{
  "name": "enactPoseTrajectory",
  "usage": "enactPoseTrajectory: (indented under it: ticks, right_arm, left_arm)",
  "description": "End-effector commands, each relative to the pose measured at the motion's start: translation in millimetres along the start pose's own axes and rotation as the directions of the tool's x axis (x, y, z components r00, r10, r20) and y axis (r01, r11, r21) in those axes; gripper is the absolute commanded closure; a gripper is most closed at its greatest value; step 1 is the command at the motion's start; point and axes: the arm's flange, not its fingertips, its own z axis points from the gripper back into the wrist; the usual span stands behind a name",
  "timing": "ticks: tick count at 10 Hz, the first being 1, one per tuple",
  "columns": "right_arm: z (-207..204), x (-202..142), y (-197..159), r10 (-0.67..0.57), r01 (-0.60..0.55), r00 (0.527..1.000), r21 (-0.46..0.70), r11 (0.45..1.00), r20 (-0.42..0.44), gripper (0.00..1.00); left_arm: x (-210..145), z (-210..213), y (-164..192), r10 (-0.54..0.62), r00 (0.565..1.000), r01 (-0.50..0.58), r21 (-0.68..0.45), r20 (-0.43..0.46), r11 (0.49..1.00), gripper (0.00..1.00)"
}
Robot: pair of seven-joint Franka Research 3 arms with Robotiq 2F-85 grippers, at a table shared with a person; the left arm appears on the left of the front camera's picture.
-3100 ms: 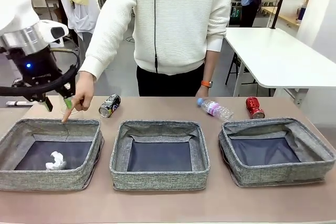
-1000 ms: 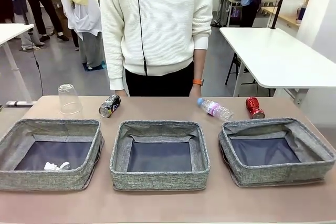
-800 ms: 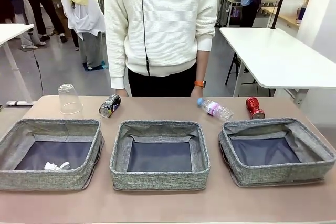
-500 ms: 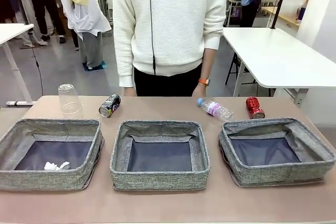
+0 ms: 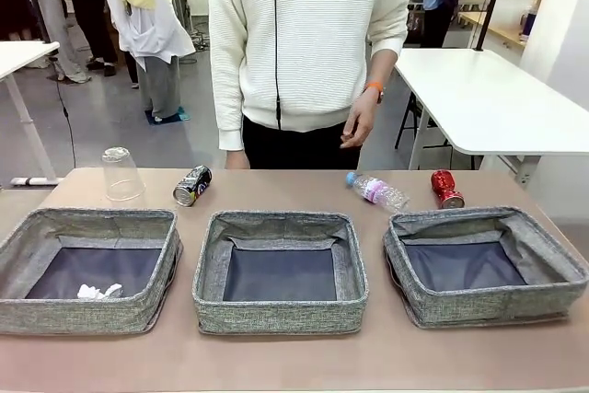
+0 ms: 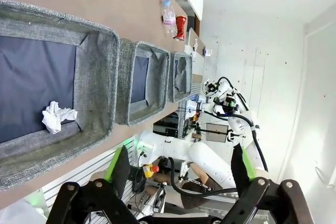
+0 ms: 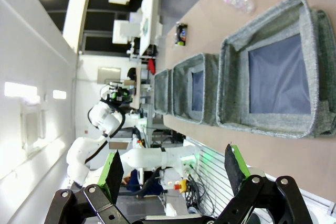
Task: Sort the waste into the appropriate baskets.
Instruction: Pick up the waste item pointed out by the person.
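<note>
Currently we see the left end effector (image 6: 181, 156) and right end effector (image 7: 172, 161) gaping, empty; seemingly a crumpled paper ball (image 5: 98, 291) lies in the left basket (image 5: 92, 219).

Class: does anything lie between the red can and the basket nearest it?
Nothing visible does. The red can lies on the bare table just behind the right basket, whose low far wall is all it must clear.
</note>
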Motion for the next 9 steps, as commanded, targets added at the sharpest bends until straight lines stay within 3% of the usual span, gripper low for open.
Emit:
enactPoseTrajectory:
  ticks: [1,7,8,9]
  right_arm:
    - [-1,1,1,0.025,-0.026,1.0,0.018,1.0,0.011,0.0]
    - [0,0,0,0.0,0.0,1.0,0.0,1.0,0.0,0.0]
    - [-16,13,5,0.054,-0.055,0.998,-0.111,0.992,-0.016,0.0]
    - [-56,36,19,0.239,-0.251,0.968,-0.245,0.936,-0.078,0.0]
  left_arm:
    - [0,0,-1,-0.015,1.0,0.015,-0.015,0.001,1.0,0.0]
    - [0,0,-1,-0.015,1.0,0.015,-0.015,0.001,1.0,0.0]
    - [0,0,-1,-0.015,1.0,0.015,-0.015,0.001,1.0,0.0]
    - [0,0,-1,-0.015,1.0,0.015,-0.015,0.001,1.0,0.0]
